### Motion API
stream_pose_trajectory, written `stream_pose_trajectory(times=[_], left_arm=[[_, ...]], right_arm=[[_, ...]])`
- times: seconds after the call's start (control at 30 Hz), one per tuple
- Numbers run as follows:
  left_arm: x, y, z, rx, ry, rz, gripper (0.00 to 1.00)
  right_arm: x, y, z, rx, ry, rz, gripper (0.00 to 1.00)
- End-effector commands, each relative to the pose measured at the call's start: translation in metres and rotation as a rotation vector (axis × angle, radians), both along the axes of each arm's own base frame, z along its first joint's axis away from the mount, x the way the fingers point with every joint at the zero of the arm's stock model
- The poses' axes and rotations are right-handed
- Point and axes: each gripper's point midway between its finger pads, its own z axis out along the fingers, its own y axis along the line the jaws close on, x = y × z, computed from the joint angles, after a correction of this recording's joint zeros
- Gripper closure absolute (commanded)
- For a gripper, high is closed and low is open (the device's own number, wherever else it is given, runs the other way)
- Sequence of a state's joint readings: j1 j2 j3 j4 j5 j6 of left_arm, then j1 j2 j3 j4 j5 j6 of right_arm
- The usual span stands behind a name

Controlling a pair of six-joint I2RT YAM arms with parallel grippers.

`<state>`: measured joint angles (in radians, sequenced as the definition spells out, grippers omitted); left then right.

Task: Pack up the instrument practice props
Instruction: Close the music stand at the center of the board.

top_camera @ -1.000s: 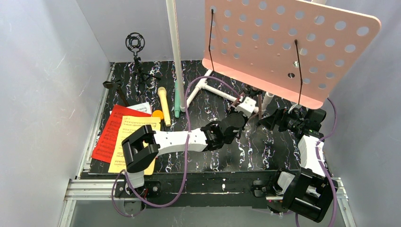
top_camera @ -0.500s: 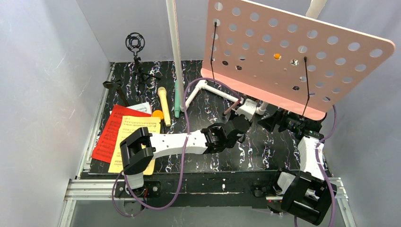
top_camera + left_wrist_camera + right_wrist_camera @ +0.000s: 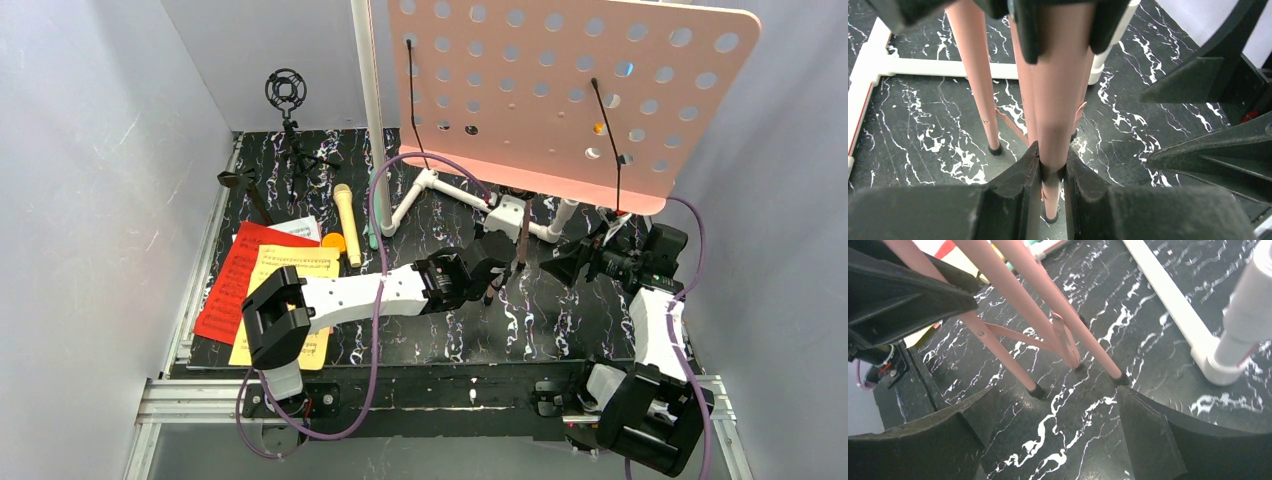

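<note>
The pink hole-punched music stand [image 3: 560, 90] stands upright at the back right, its desk filling the top of the overhead view. My left gripper [image 3: 497, 262] [image 3: 1052, 161] is shut on one of the stand's pink tripod legs [image 3: 975, 85]. My right gripper [image 3: 572, 262] [image 3: 1058, 396] is open, its fingers astride two leg feet [image 3: 1037, 390] without touching them. At the left lie the yellow sheet music [image 3: 290, 290], the red folder [image 3: 235, 275], the yellow microphone [image 3: 346, 222] and the mint-green microphone [image 3: 372, 238], which a cable partly hides.
A white pipe frame [image 3: 440, 190] lies behind the stand, with an upright pipe [image 3: 372, 100]. At the back left are a black shock-mount stand [image 3: 288, 95] and a small black stand [image 3: 240, 180]. An orange ball [image 3: 333, 242] sits by the microphones. Walls close in on both sides.
The music stand has swung and shifted left, its desk now more level. My left gripper moved only a little with the leg. The right gripper stayed open beside the legs.
</note>
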<state>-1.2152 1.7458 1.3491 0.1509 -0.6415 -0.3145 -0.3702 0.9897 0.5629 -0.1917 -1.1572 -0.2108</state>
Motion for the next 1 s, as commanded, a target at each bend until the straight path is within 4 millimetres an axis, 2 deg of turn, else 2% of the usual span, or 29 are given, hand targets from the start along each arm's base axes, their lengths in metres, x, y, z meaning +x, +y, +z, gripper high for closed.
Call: stream_pose_trajectory(times=[0.0,0.23,0.5,0.73,0.97], left_arm=[[-0.015,-0.003,0.050,-0.165,0.000,-0.054,1.00],[-0.021,-0.008,0.053,-0.171,0.011,-0.111,1.00],[-0.030,-0.010,0.056,-0.161,0.008,-0.181,1.00],[-0.036,-0.016,0.059,-0.171,0.018,-0.227,1.00],[-0.038,-0.018,0.062,-0.176,0.016,-0.243,1.00]], right_arm=[[-0.003,0.012,0.028,-0.066,-0.213,0.159,0.04],[0.012,0.020,0.045,-0.115,-0.323,0.237,0.06],[0.029,0.045,0.064,-0.112,-0.372,0.338,0.14],[0.039,0.051,0.071,-0.120,-0.386,0.358,0.18],[0.046,0.062,0.075,-0.130,-0.403,0.389,0.27]])
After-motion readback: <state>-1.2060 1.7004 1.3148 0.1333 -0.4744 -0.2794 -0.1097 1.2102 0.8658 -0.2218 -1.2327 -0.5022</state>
